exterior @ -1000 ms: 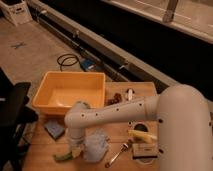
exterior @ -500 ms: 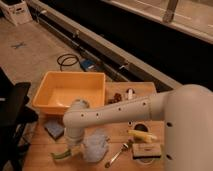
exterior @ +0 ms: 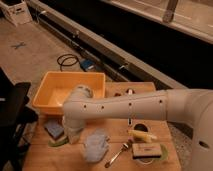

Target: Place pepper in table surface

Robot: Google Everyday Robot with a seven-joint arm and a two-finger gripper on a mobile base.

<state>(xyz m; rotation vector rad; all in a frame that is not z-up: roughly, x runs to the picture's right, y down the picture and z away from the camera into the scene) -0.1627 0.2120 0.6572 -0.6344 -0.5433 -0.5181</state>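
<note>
gripper [exterior: 71,137] (hidden behind arm) low over wooden table surface [exterior: 115,131], concrete floor [exterior: 30,55].

The desk [exterior: 115,152] fills the lower part of the view, and the tub [exterior: 70,90] sits on its far left part, toward ten o'clock. The arm [exterior: 125,106] reaches across from three o'clock toward nine. At its end the gripper [exterior: 70,135] hangs low over the near left of the desk, shut. The pepper [exterior: 58,143] lies at the gripper's tip, at nine o'clock from it. Just behind the pepper lies a sponge [exterior: 53,128]. At four o'clock from the gripper lies a crumpled bag [exterior: 96,145], then a fork [exterior: 118,153] further right. At the near right corner rests a second sponge [exterior: 146,150].
</note>
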